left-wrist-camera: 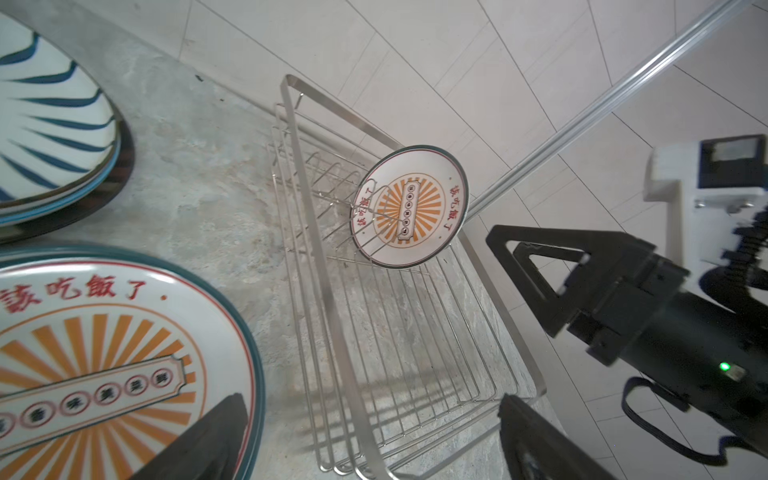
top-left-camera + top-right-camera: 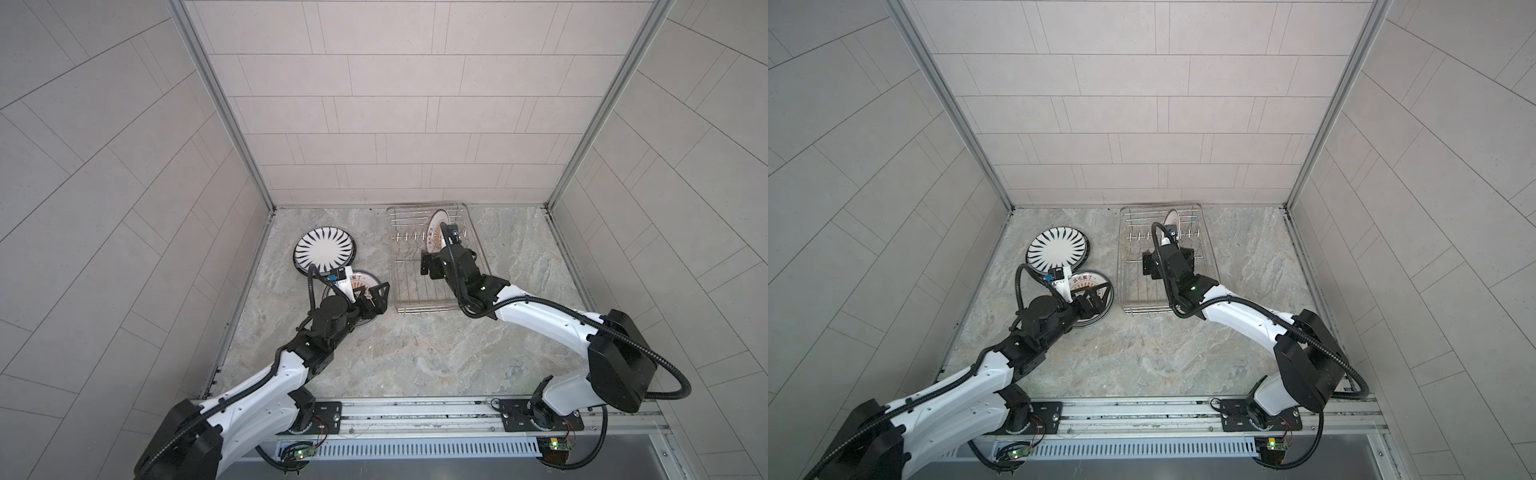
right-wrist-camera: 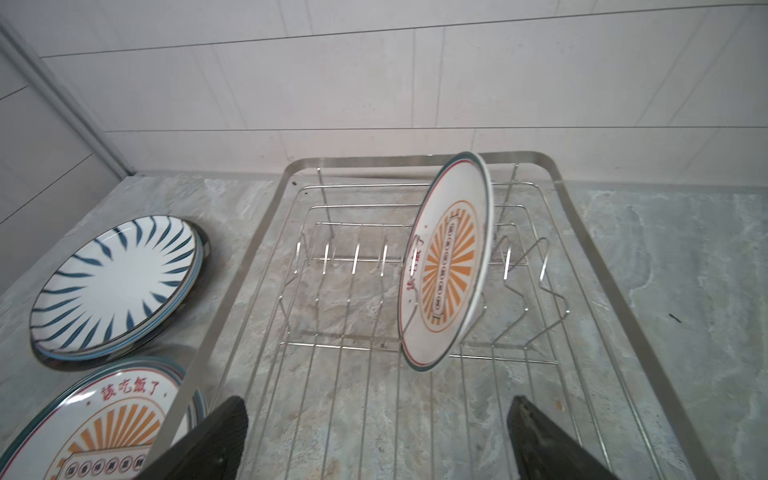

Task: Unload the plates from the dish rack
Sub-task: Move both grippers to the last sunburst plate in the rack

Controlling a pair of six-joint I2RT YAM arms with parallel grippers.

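The dish rack (image 2: 415, 291) (image 2: 1138, 286) stands at the back of the marble top. One plate with an orange sunburst (image 2: 435, 226) (image 3: 446, 262) (image 1: 411, 208) stands upright between the prongs near the rack's far end. My right gripper (image 2: 446, 259) (image 3: 376, 444) hovers over the rack just in front of that plate, open and holding nothing. Left of the rack, a second sunburst plate (image 2: 363, 282) (image 1: 104, 365) lies flat. A striped plate (image 2: 325, 250) (image 3: 116, 282) tops a small stack behind it. My left gripper (image 2: 376, 301) (image 1: 374, 449) is open over the flat plate's right edge.
Tiled walls close in the back and both sides, with metal corner posts (image 2: 232, 124). The rack's rim (image 3: 582, 241) stands higher than its wire floor. Bare marble (image 2: 415, 357) stretches in front of the rack and to its right.
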